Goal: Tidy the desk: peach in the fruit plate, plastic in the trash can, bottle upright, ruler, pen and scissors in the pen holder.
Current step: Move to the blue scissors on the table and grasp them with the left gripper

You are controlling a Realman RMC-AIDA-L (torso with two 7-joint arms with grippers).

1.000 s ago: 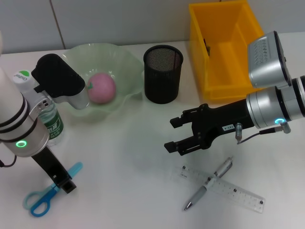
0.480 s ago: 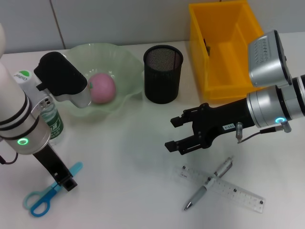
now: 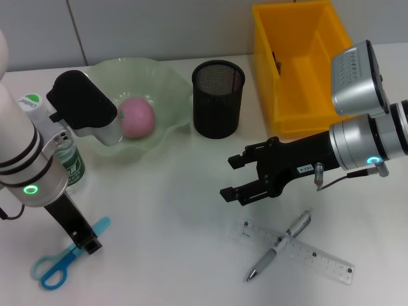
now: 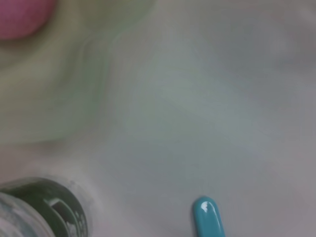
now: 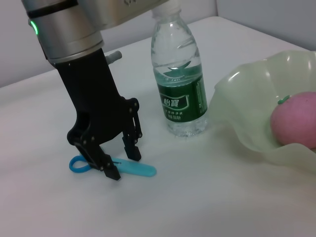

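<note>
Scissors (image 3: 64,258) with blue handles lie on the white desk (image 3: 166,217) at the near left, and the left gripper (image 3: 86,242) stands over them, its arm angled steeply down from the silver wrist with the green ring light. In the right wrist view that gripper (image 5: 121,165) has its dark fingers (image 5: 132,149) spread apart, one on each side of the blue scissors (image 5: 126,169), tips at or just above the desk surface; whether they touch the scissors cannot be told. Just beside the left arm the bottle (image 3: 67,162) stands upright with its green label, next to the pale green fruit plate (image 3: 166,83), in which the pink peach (image 3: 136,118) rests. The right arm reaches in slanting down from the right side, and the right gripper (image 3: 233,178) hangs above bare desk near the middle, its black jaws released and holding nothing. Nearer than it, the pen (image 3: 280,245) lies across the clear ruler (image 3: 299,252). The black mesh pen holder (image 3: 218,99) stands upright between the fruit plate and the yellow trash can (image 3: 299,64) at the far right.
</note>
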